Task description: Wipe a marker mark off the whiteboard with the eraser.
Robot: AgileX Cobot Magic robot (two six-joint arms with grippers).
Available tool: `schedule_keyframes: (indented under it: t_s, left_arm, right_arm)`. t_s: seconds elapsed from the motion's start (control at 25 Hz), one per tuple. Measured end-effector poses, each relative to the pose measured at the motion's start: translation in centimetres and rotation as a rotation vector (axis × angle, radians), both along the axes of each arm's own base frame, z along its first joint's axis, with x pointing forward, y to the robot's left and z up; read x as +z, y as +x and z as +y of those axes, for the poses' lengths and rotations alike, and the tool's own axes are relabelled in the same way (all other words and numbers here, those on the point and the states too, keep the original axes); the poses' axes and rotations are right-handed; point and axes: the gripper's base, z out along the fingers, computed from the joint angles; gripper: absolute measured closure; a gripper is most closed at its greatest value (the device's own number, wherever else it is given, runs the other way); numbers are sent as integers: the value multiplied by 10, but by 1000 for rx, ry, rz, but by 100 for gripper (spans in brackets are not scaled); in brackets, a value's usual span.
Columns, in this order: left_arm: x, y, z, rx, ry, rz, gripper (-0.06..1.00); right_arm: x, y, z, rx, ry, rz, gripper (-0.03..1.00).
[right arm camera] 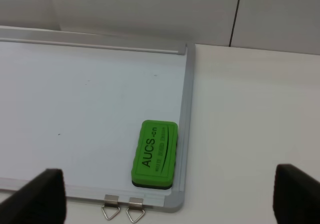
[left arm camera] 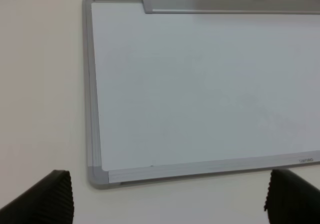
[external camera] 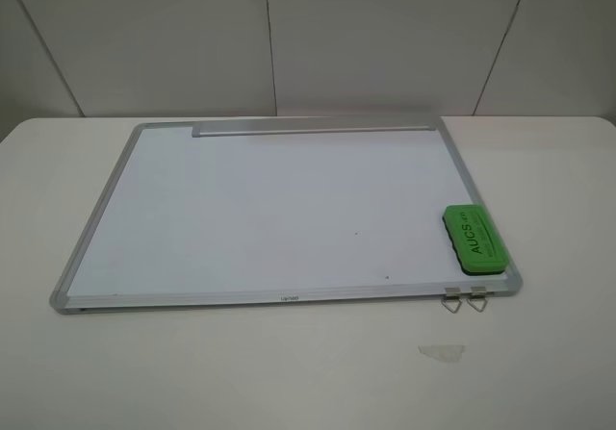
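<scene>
The whiteboard (external camera: 260,209) lies flat on the white counter (external camera: 558,334), its silver-grey frame complete on all sides and its grey tray strip (external camera: 313,128) running along the edge farthest from the camera. The eraser (external camera: 473,240), a bright green block with dark "AUCS" lettering facing up, rests on the whiteboard's surface in its near right corner, its long side lying just inside the right frame rail and touching or nearly touching it. Two small metal hanging clips (external camera: 465,300) jut from the whiteboard's near edge, just below the eraser. A pale scrap of tape (external camera: 441,352) sits on the counter a little in front of that same corner, apart from the frame.

No marker mark can be made out on the whiteboard; only a couple of tiny dark specks (external camera: 388,278) show on the white surface, left of the eraser.

The left claw (left arm camera: 167,196) hangs short of the whiteboard's near edge, facing its left part, its black fingers spread wide and empty. The right claw (right arm camera: 167,196) hangs short of the near edge, facing the eraser's corner of the whiteboard, fingers likewise spread wide apart, holding nothing, with the eraser lying between them in its wrist view
</scene>
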Motion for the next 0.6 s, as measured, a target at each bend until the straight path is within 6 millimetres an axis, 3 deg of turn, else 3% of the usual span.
schedule_keyframes:
  t_s: [0.6]
  left_arm:
    - [0,0,0,0,0,0,16]
  right_arm:
    - [0,0,0,0,0,0,14]
